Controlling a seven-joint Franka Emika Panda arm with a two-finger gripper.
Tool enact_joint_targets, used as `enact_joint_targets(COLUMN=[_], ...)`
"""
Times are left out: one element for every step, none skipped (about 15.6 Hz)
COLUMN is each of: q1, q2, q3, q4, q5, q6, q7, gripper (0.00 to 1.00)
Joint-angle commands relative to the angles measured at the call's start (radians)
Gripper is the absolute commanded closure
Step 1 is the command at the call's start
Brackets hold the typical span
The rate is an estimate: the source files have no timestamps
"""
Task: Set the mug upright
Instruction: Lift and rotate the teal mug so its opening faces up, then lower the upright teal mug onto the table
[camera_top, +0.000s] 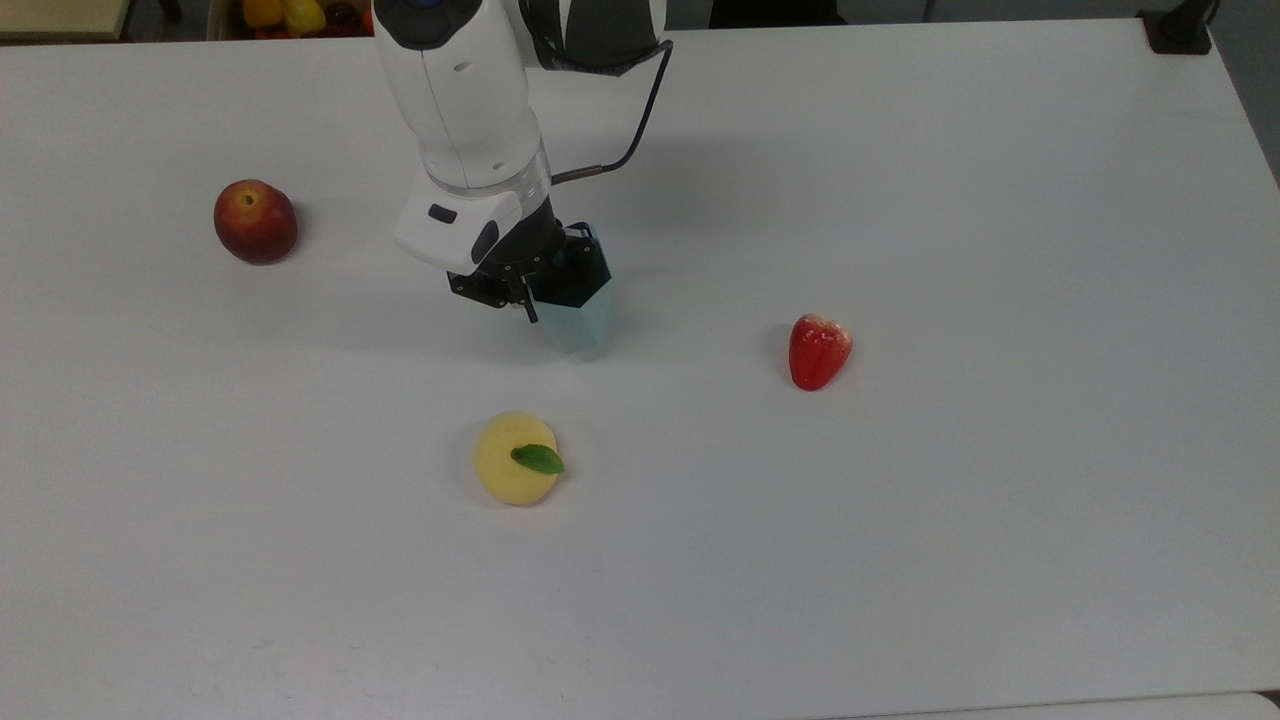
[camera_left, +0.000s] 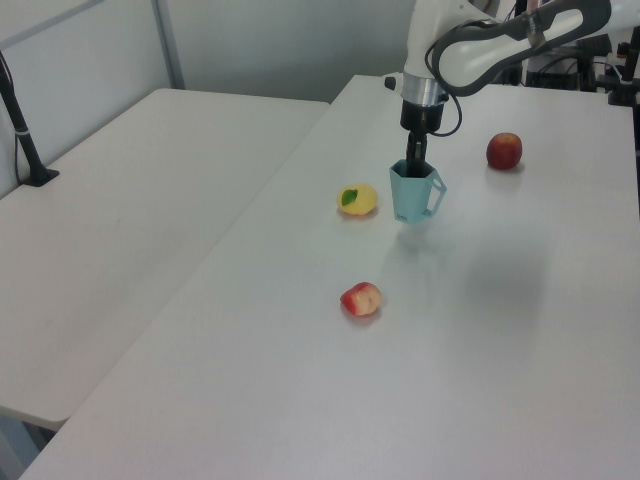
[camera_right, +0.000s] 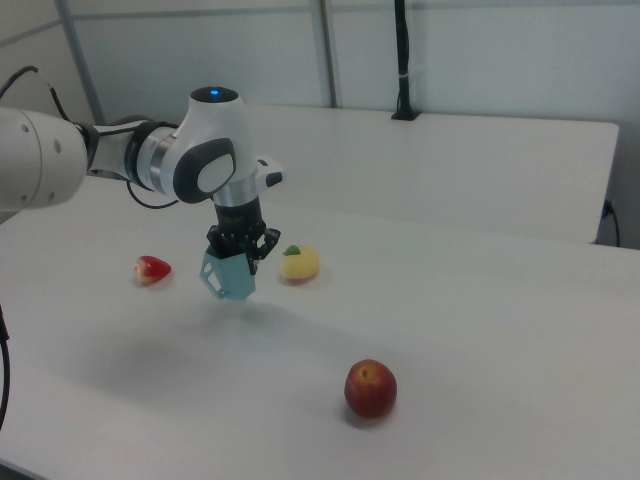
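Table: a wide white table (camera_top: 900, 550) is filling the room's middle, with a second white table standing beside it in the left view.
Apple: it is sitting (camera_top: 255, 221) at the top view's far left, well apart from the arm.
Gripper: it is pointing (camera_left: 414, 165) straight down over the table's middle, its fingers pinched on the mug's rim wall, one inside the cup.
Mug: the teal mug (camera_left: 413, 194) is hanging directly below the gripper, mouth up, its long axis running close to vertical and its handle sticking out toward the left view's right.
Gap: in the right view the mug (camera_right: 229, 275) is casting a shadow apart from its base, so it seems to be hovering above the table, a little tilted.
Next move: I judge it is calling for a straight drop until the base meets the table, then letting go.
Lemon: it is lying (camera_top: 516, 458) near the mug, toward the top view's bottom.
Strawberry: it is resting (camera_top: 818, 350) at the top view's right, clear of the mug's path.
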Motion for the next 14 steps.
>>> enact_joint_targets(q1=[0.016, 0.017, 0.021, 0.022, 0.024, 0.024, 0.024, 0.024, 0.024, 0.024, 0.024, 0.025, 0.024, 0.022], q2=[0.007, 0.007, 0.009, 0.01, 0.01, 0.01, 0.01, 0.01, 0.01, 0.007, 0.003, -0.014, -0.049, -0.078], q3=[-0.01, -0.01, -0.009, -0.009, -0.009, -0.009, -0.009, -0.009, -0.009, -0.009, -0.01, -0.01, -0.01, -0.012], q4=[-0.022, -0.031, -0.04, -0.043, -0.043, -0.046, -0.051, -0.053, -0.053, -0.053, -0.048, -0.048, -0.046, -0.039], q5=[-0.053, -0.07, -0.078, -0.081, -0.081, -0.081, -0.081, -0.081, -0.081, -0.079, -0.079, -0.078, -0.078, -0.076], q6=[0.035, 0.051, 0.066, 0.074, 0.075, 0.075, 0.075, 0.075, 0.074, 0.071, 0.065, 0.06, 0.039, 0.001], q7=[-0.024, -0.024, -0.024, -0.027, -0.039, -0.045, -0.045, -0.045, -0.042, -0.034, -0.03, -0.022, -0.002, 0.025], gripper=[1.0, 1.0, 1.0, 1.0, 0.98, 0.88, 0.79, 0.65, 0.55, 0.42, 0.3, 0.07, 0.0, 0.0])
